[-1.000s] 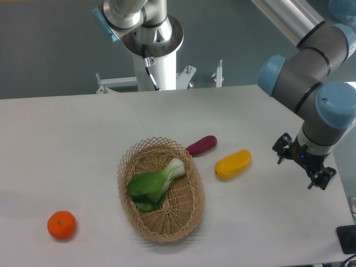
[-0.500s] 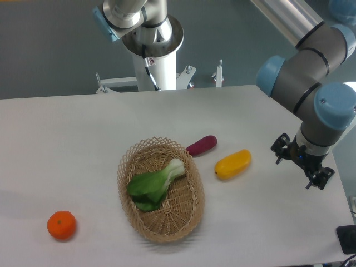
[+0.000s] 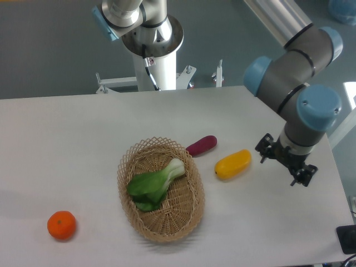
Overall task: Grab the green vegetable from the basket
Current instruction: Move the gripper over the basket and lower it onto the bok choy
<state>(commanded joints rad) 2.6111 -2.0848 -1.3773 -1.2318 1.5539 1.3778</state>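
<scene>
The green vegetable (image 3: 156, 186), a bok choy with dark leaves and a pale stalk end pointing up and right, lies inside the tan wicker basket (image 3: 189, 208) near the table's middle. My gripper (image 3: 284, 164) hangs over the right part of the table, well to the right of the basket and just right of the yellow vegetable. Its fingers look spread apart with nothing between them.
A yellow oblong vegetable (image 3: 233, 163) and a purple-red one (image 3: 201, 145) lie just right of the basket. An orange (image 3: 61, 225) sits at the front left. The robot's base (image 3: 150, 41) stands behind the table's far edge.
The arm and gripper have shifted left, toward the yellow vegetable and basket. The produce has not moved.
</scene>
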